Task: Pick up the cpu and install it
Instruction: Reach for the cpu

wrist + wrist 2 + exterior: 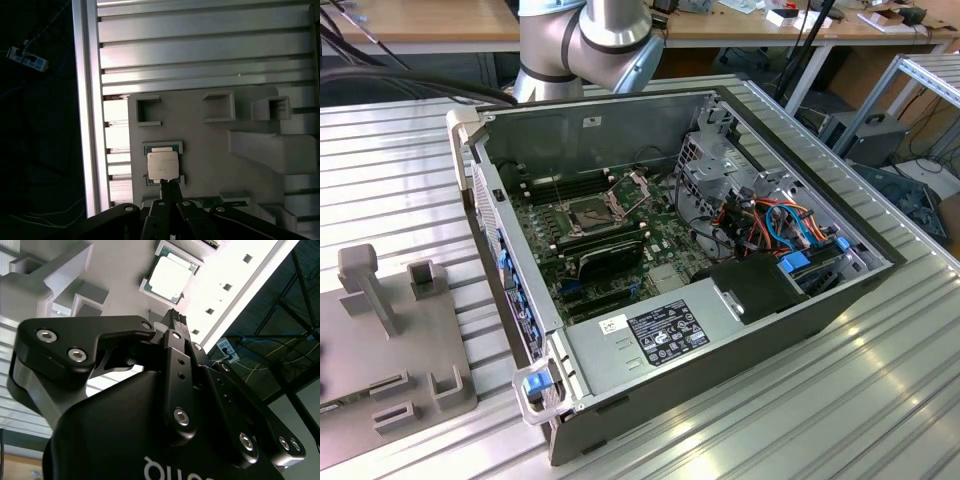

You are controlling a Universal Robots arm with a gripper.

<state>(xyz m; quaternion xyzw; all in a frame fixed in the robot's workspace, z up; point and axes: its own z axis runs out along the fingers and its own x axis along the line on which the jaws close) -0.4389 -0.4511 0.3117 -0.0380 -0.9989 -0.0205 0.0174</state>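
The cpu (162,165) is a small square chip with a dull silver top, lying flat in a shallow seat on the grey fixture plate (200,150). In the second wrist view the cpu (170,276) lies just beyond the fingertips. My gripper (170,187) hangs above the plate beside the chip, its black fingers (176,355) pressed together with nothing between them. The open computer case (680,260) lies on the table, and the square metal socket (592,212) on its green motherboard stands with its bracket lifted.
The grey fixture plate (380,330) with raised blocks and pockets sits at the exterior view's left, on the ribbed aluminium table (880,400). Inside the case are a black module (610,258), a drive cage (720,170), cables and a power supply (650,335). The table edge (90,100) runs near the plate.
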